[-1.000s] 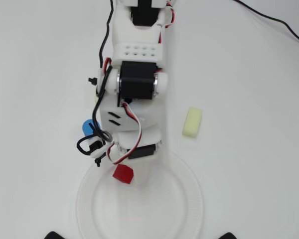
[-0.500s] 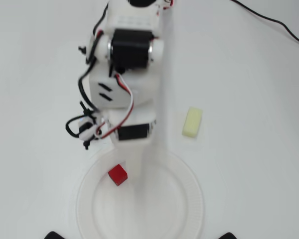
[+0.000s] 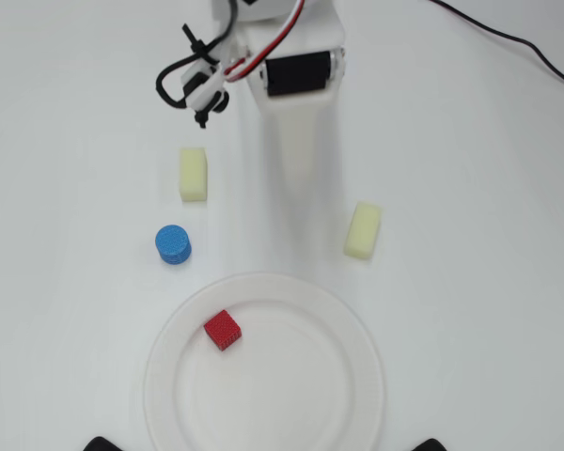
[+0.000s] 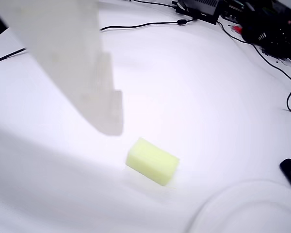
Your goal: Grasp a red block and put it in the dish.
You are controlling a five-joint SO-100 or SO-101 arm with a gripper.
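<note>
The red block [image 3: 223, 330] lies inside the dish [image 3: 368, 376], on its upper left part in the overhead view. The dish is a large white paper plate near the bottom edge; its rim also shows at the lower right of the wrist view [image 4: 218, 206]. My gripper [image 3: 305, 193] hangs from the arm at the top of the overhead view, well away from the dish, with nothing in it. Its white fingers look closed into one tapered shape. In the wrist view the gripper [image 4: 111, 127] comes in from the upper left. The red block does not show there.
A pale yellow block [image 3: 194, 174] and a blue cylinder [image 3: 173, 244] lie left of the gripper. Another pale yellow block [image 3: 363, 230] lies to its right and also shows in the wrist view [image 4: 152, 161]. Black cables [image 3: 508, 38] run at the top right. Black feet [image 3: 103, 443] sit at the bottom edge.
</note>
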